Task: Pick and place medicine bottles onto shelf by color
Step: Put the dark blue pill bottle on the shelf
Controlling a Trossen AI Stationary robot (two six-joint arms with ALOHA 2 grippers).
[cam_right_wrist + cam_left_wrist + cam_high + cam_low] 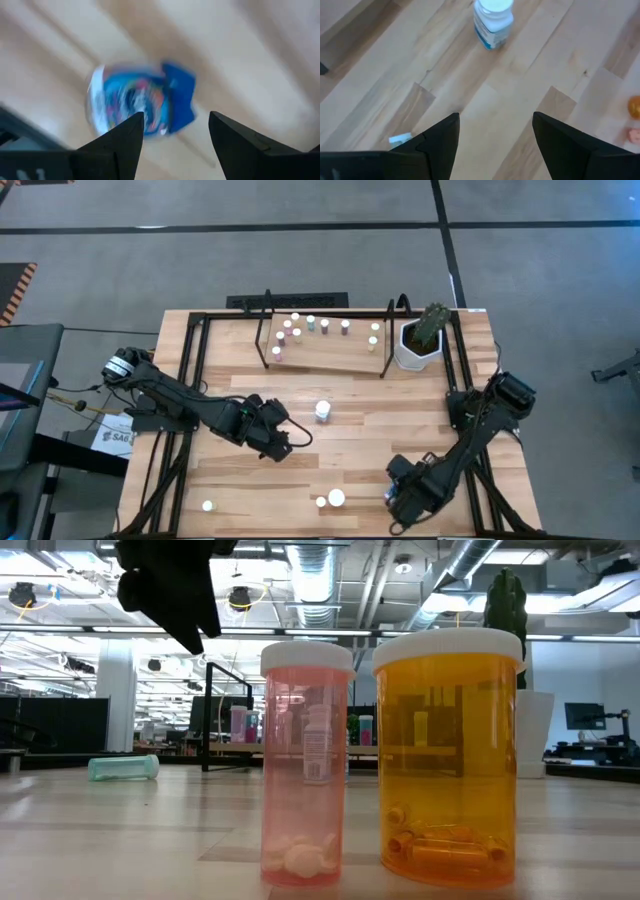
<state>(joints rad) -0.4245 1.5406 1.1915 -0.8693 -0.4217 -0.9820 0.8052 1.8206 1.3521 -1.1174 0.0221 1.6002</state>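
The table (350, 405) was made of light wood boards and stood on a grey floor (200, 270). Dark lines (250, 227) ran across the floor, one going side to side and one going from twelve o'clock down toward the table. At nine o'clock there was a bit of striped orange and black tape (20, 285) on the floor.

Across the table, the room was big and open. The ceiling had shiny silver pipes (320, 565) and long white lights (60, 630). A thick white pillar (115, 680) stood at nine o'clock. A dark computer screen (585, 716) sat on a desk far off at three o'clock.
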